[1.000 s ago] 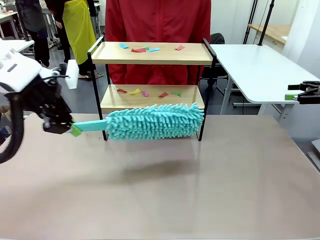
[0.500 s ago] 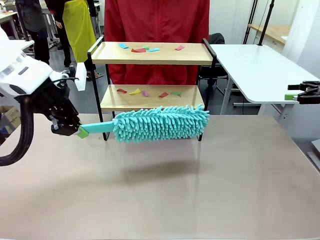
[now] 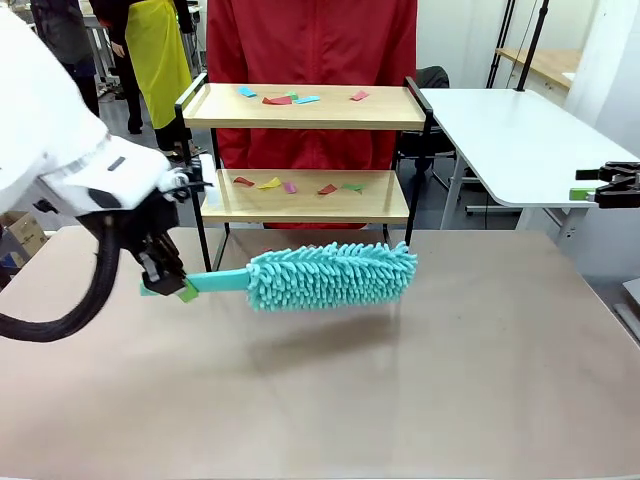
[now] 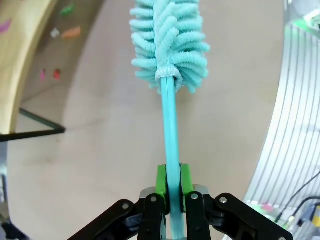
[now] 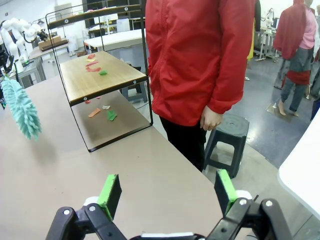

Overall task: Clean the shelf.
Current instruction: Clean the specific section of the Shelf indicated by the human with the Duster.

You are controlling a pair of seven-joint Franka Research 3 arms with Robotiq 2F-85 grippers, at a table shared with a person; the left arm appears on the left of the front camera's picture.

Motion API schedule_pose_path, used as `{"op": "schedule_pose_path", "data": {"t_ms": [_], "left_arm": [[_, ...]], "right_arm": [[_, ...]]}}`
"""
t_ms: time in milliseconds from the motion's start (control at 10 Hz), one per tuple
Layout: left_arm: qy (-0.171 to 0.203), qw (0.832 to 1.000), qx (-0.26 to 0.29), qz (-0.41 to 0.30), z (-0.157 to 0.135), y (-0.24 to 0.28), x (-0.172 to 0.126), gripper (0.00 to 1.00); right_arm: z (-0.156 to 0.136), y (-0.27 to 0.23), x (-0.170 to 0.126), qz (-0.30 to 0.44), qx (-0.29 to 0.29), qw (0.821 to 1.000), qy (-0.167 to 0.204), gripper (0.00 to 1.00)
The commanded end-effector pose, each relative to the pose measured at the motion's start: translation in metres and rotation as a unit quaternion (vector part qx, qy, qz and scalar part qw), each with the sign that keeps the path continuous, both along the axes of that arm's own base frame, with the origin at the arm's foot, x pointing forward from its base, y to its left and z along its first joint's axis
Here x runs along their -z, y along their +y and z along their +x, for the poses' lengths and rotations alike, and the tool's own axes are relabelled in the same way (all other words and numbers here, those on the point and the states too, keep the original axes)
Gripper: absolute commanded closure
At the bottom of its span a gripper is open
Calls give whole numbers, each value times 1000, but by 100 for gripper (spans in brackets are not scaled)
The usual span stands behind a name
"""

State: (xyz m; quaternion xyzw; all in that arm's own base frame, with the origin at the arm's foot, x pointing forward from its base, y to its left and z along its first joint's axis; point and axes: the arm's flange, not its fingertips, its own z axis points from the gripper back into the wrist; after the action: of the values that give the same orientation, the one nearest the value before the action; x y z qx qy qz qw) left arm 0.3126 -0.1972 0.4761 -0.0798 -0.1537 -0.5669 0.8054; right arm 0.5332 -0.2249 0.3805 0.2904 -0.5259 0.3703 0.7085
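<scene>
**Duster held, shelf not yet touched: line the head up before sweeping**

The left end effector (image 3: 183, 291) is clamped partway along the flat handle of a teal microfibre duster (image 3: 330, 275). In the left wrist view its green pads (image 4: 161, 179) pinch the handle from both sides. The fluffy head reaches straight out from the grip and hangs clear of the tabletop (image 3: 420, 390), with a shadow beneath it.

The shelf (image 3: 300, 122) stands past the duster, farther from the left end effector than the head itself. Its lower board sits a little above the head's level and its top board well above. Coloured paper scraps (image 3: 280, 99) lie on both boards. A person in a red jacket (image 3: 310, 60) stands just behind the rack. The right end effector (image 5: 167, 192) is parked far off to the side with its jaws spread wide and empty.

The step in hand looks like lowering the head toward the scraps on the tabletop under the lower board. To do it well:

- Lower the handle until the head is level with those scraps, and keep it parallel to the front edge.
- Enter through the open front, since the raised side rails would probably catch the fibres or trap the scraps.
- Press lightly. A grip this far down the handle gives a long lever, and a hard push could twist the handle in the pads or shove the light rack.
- Drag the scraps in one steady pass toward an open edge, not against a rail.
</scene>
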Motion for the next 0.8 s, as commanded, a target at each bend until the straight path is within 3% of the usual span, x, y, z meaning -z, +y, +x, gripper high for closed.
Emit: {"op": "schedule_pose_path", "data": {"t_ms": [0,200,700], "left_arm": [[2,998,-63,29,-5,-22,-5,87],[24,991,-131,33,-7,-54,4,87],[41,975,-217,-28,0,-116,23,87]], "right_arm": [[-1,2,-2,1,-1,1000,-2,0],[-1,2,-2,1,-1,1000,-2,0],[-1,2,-2,1,-1,1000,-2,0]]}}
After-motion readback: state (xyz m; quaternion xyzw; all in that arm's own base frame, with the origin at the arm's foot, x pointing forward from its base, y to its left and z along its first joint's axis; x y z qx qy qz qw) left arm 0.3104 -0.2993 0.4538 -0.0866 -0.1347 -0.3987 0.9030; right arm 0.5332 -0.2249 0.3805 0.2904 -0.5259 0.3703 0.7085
